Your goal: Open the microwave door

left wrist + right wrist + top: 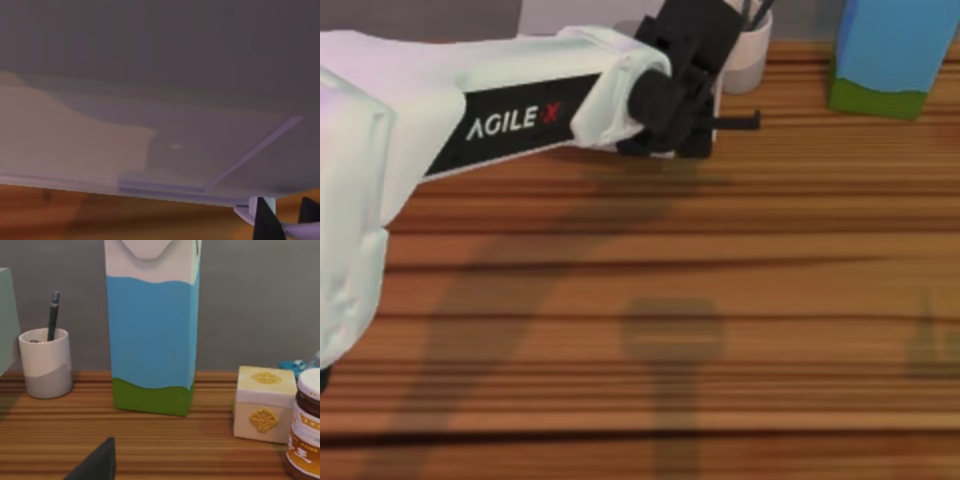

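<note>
Microwave (580, 15) shows in the top view only as a pale grey sliver at the far edge, mostly hidden behind my glossy white left arm. The left gripper (745, 122), matt black, sits just in front of it; whether its fingers are spread or closed I cannot tell. The left wrist view alone shows the microwave door (165, 150): a flat, smooth grey panel with a paler window, close above the striped wooden table (720, 300), dark fingertips (265, 222) by its white handle bar (262, 204). Right of the gripper stand a round white pen cup (748, 55) and a blue-and-green carton (890, 55). Only the right wrist view shows a cream box (263, 402) and a labelled jar (306, 425), plus one dark finger of the right gripper (97, 462), its state unclear.
</note>
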